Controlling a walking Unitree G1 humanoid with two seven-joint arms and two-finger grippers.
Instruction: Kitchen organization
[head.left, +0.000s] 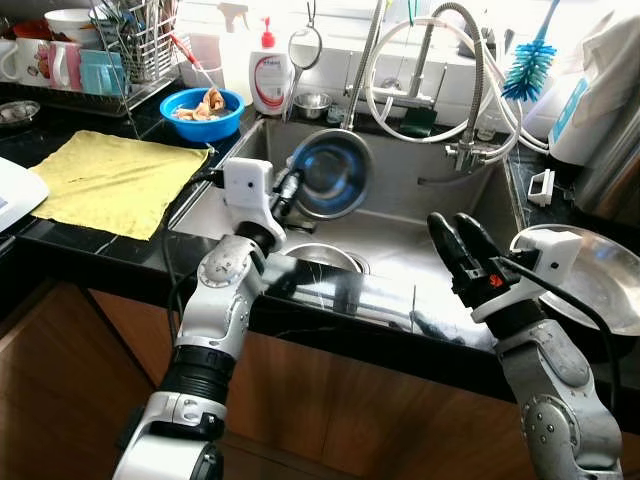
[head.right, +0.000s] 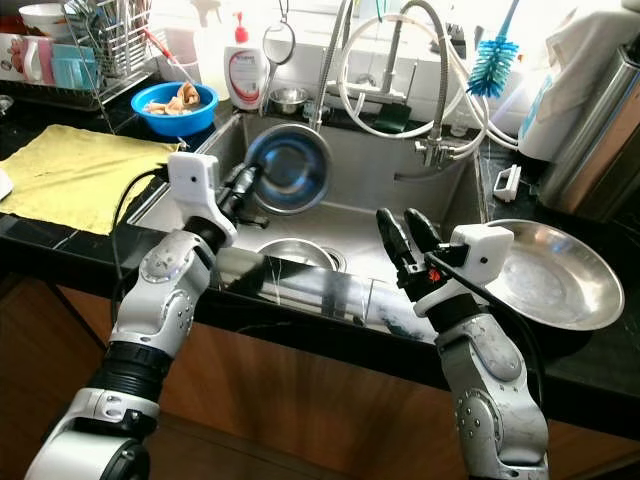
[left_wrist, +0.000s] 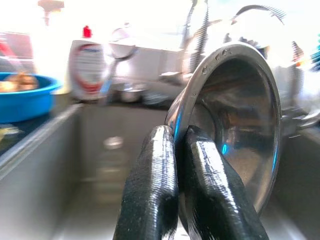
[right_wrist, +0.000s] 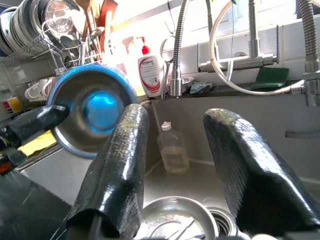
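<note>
The left tool (head.left: 287, 190) is clenched on the rim of a steel bowl (head.left: 332, 175), holding it on edge above the sink (head.left: 420, 225), its hollow facing the right side. The right tool (head.left: 455, 240) hangs released over the sink's front edge, fingers (right_wrist: 120, 165) spread apart and touching nothing. The sink is stainless steel, set in a black tabletop (head.left: 100, 245) above brown wooden cabinet fronts, with bright light at the back wall. The left arm reaches forward from the near edge, elbow bent; the right arm rises from below, forearm angled toward the basin. A second steel bowl (head.left: 320, 258) lies in the sink bottom, and a small plastic bottle (right_wrist: 171, 149) stands at the sink's back. One wide steel plate (head.right: 555, 270) rests on the tabletop to the right. One yellow cloth (head.left: 115, 180) lies flat to the left, near one blue bowl (head.left: 202, 112) of scraps, one soap bottle (head.left: 268, 75) and a dish rack (head.left: 130, 50).
</note>
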